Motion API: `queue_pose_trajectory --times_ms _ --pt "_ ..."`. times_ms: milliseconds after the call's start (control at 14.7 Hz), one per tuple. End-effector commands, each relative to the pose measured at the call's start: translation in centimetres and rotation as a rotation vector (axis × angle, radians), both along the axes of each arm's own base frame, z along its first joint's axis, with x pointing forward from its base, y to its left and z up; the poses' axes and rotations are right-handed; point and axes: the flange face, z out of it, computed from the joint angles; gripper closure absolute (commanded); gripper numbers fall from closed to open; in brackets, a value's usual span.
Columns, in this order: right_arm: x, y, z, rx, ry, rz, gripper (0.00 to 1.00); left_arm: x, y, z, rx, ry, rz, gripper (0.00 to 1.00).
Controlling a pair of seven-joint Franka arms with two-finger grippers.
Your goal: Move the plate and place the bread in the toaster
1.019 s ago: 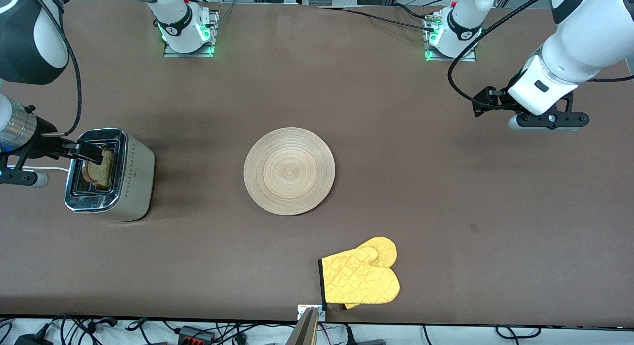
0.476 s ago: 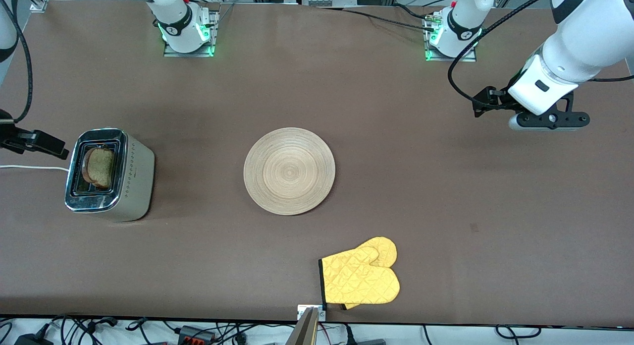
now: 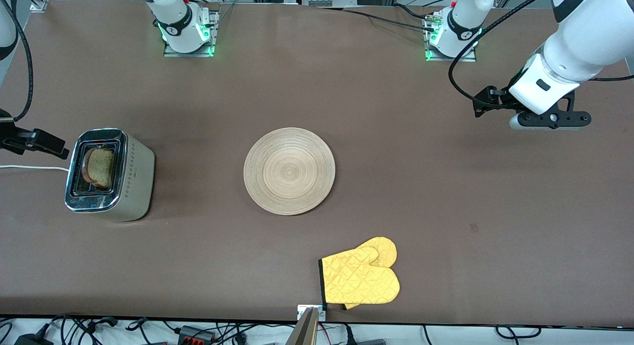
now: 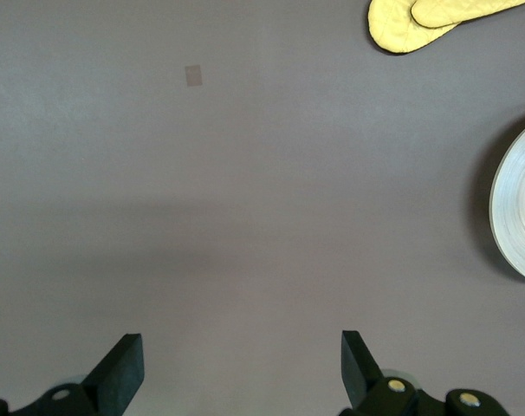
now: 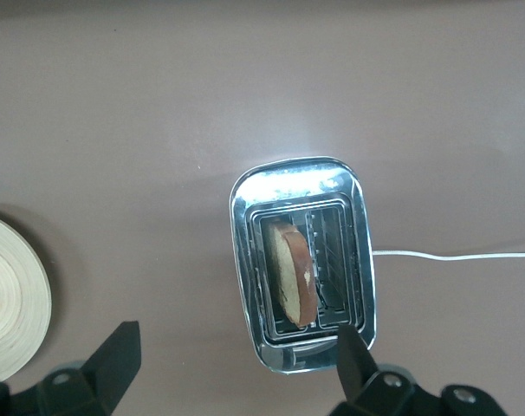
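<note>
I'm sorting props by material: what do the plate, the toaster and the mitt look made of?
The plate looks like pale wood or bamboo with a matte finish: fine concentric rings show across its face. The toaster appears to be polished metal on top: its rim mirrors light, but its side looks like smooth, matte painted metal or plastic. The yellow oven mitt seems quilted fabric with dark edging: diamond stitching is visible.

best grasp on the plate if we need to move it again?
Take the plate at its rim, with one finger above and one slid under the edge. It lies flat and is probably too wide to span, and its centre offers nothing to pinch. The edge toward the left arm's end looks best: the left claw is open over bare table there, while the oven mitt lies near the front-camera side.
</note>
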Motion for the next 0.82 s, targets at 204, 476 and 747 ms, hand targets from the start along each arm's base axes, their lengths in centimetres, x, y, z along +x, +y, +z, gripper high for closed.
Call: queue_pose_trajectory --times_ms 204,476,747 --pt "-4.6 0.5 -0.4 0.007 0.042 0.037 0.0 0.1 0.0 0.6 -0.012 0.006 -0.013 0.0" --pt "-6.7 0.6 -1.1 0.005 0.033 0.058 0.0 0.1 0.1 0.6 -0.012 0.006 -0.013 0.0" --pt "-7.3 0.6 -1.0 0.005 0.023 0.115 0.0 0.2 0.1 0.6 -0.012 0.006 -0.013 0.0"
